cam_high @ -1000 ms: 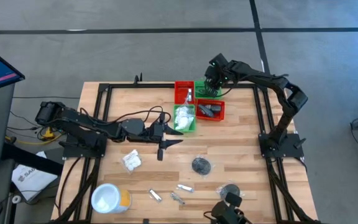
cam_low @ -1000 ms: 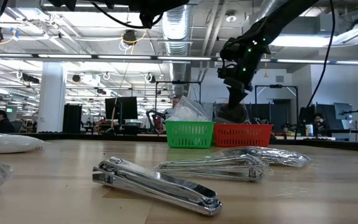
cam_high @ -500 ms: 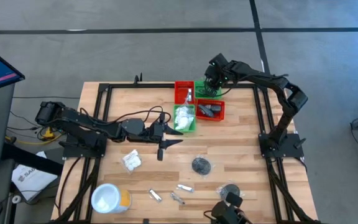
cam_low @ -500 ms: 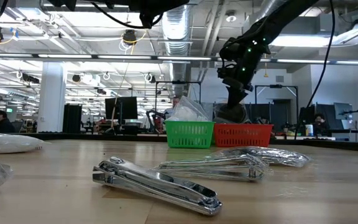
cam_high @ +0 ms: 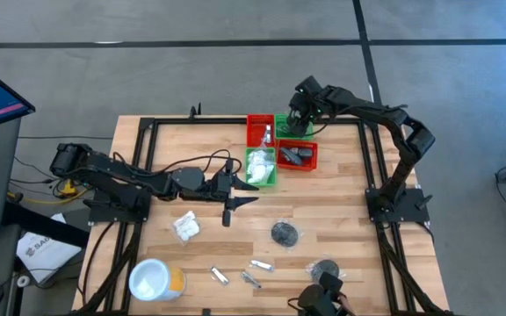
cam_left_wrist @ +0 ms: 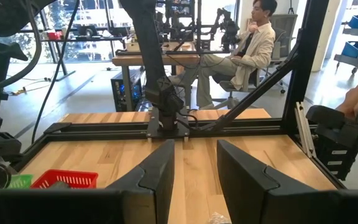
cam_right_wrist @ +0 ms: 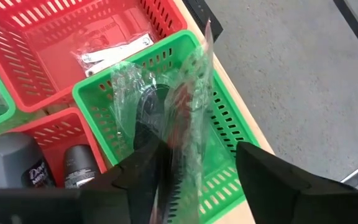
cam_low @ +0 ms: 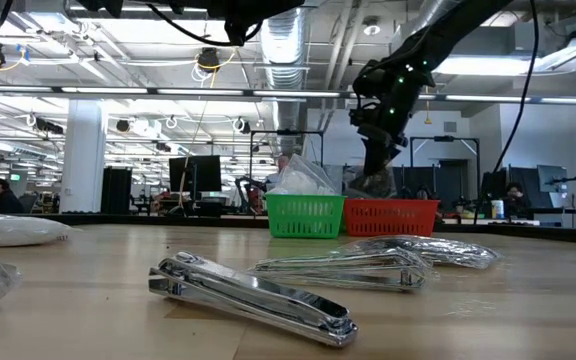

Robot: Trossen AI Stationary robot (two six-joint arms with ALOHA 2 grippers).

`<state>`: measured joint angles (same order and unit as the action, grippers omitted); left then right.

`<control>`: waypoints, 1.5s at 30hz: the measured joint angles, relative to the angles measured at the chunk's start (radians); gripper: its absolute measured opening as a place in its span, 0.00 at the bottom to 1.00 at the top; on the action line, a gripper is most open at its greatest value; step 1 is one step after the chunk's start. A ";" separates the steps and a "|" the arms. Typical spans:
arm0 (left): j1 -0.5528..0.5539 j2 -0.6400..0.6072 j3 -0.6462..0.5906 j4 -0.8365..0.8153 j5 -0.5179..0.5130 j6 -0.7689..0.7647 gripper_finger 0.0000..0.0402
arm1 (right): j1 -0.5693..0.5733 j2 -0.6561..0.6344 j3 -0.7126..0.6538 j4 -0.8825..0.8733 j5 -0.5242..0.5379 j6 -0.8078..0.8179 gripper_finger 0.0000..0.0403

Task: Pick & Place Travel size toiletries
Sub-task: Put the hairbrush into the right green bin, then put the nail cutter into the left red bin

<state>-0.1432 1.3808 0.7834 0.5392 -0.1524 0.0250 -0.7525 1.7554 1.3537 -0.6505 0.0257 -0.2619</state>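
My right gripper (cam_high: 295, 123) hangs open over the far green bin (cam_right_wrist: 225, 134), fingers pointing down. A black item in clear wrap (cam_right_wrist: 166, 106) is just being released above that bin, between the spread fingers. Dark grey bottles (cam_right_wrist: 17, 165) lie in the near red bin, a silver nail clipper in the far red bin, and white packets (cam_high: 260, 165) in the near green bin. On the table rest a white packet (cam_high: 185, 226), two wrapped black discs (cam_high: 284, 233) and silver nail clippers. My left gripper (cam_high: 235, 200) waits open at mid-table. My right gripper has its fingers apart, pointing down from above. The clear wrap's lower part (cam_right_wrist: 166, 158) lies against the inner side of one finger (cam_right_wrist: 145, 171); the other finger (cam_right_wrist: 260, 168) stands clear of it. The item's lower end is over the green bin.
A white round tub with an orange side (cam_high: 155, 281) stands at the near left corner. Black frame rails (cam_high: 148, 132) run around the tabletop. The four bins (cam_high: 279, 145) cluster at the far middle. Bare wood lies between the bins and the near items.
My right gripper has opened over the far green bin and let go of the wrapped black item, which is still between the fingers above the bin. The arm has kept its place.
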 joint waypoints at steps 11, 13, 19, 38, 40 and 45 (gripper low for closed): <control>0.000 0.000 0.000 0.000 0.000 0.000 0.28 | -0.001 0.000 0.000 -0.004 0.083 0.026 0.55; 0.000 0.000 0.000 0.000 0.000 0.000 0.28 | 0.001 0.000 0.000 0.004 0.040 0.027 0.56; 0.000 0.000 0.000 0.000 0.000 0.000 0.28 | 0.005 0.000 0.001 0.009 0.023 0.027 0.56; 0.000 0.000 0.000 -0.001 0.000 0.000 0.28 | 0.108 -0.012 0.001 -0.076 -0.170 0.056 0.56; 0.000 0.000 0.000 -0.001 0.000 0.000 0.28 | 0.132 -0.012 0.001 -0.105 -0.175 0.072 0.56; 0.000 0.000 0.000 -0.002 0.000 0.000 0.28 | 0.198 -0.012 0.001 -0.186 -0.189 0.091 0.55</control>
<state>-0.1432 1.3808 0.7834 0.5374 -0.1524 0.0254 -0.5542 1.7435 1.3544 -0.8366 -0.1635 -0.1705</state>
